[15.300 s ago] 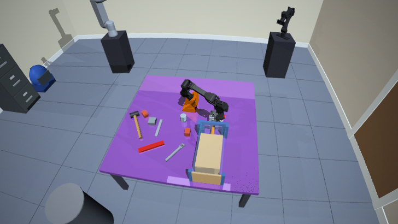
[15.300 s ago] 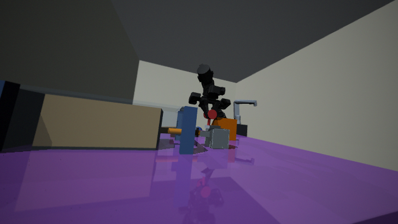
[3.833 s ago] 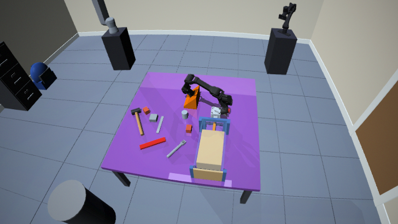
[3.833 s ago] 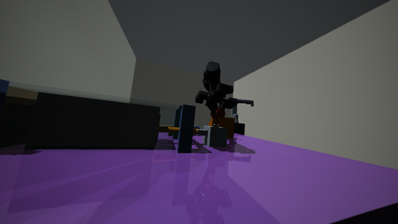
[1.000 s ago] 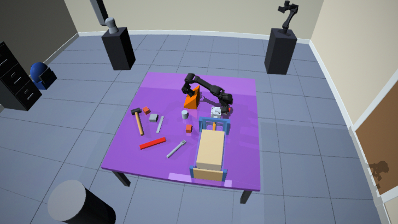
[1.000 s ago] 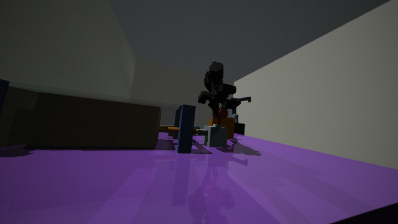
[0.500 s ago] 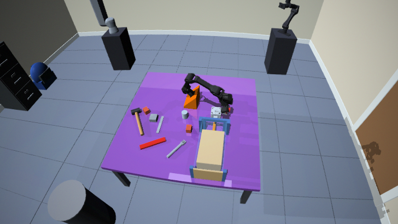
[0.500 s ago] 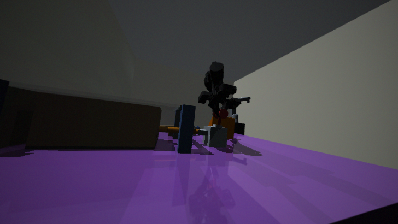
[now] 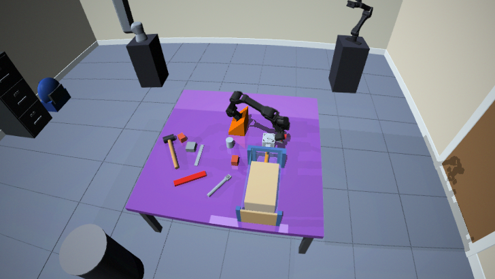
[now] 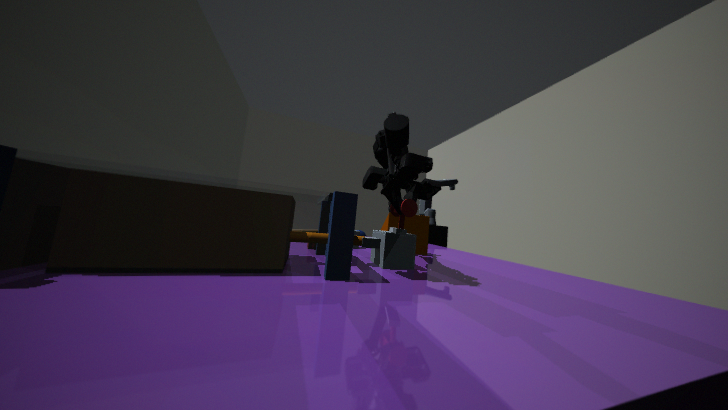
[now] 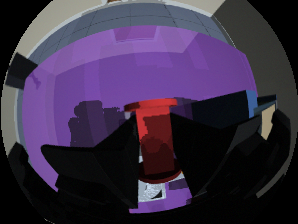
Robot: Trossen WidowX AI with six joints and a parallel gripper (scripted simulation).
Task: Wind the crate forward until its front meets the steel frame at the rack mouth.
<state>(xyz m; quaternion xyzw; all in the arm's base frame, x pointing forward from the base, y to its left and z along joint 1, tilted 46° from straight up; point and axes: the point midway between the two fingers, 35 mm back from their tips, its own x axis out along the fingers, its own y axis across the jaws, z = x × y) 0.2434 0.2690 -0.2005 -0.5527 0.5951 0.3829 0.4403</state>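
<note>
My gripper is shut on the red grip of the winch handle. The handle's thin red arm reaches down to the top of the pale grey winch; its key's seat is too small to see. The tan crate sits flat inside the clear-panelled cubby. An orange strap runs from its front through the blue steel frame to the winch. A gap shows between crate and frame.
Left of the rack lie a hammer, a red bar, a grey wrench-like tool, a flat grey strip, a grey block, a grey cylinder and red blocks. An orange wedge stands by the arm's base.
</note>
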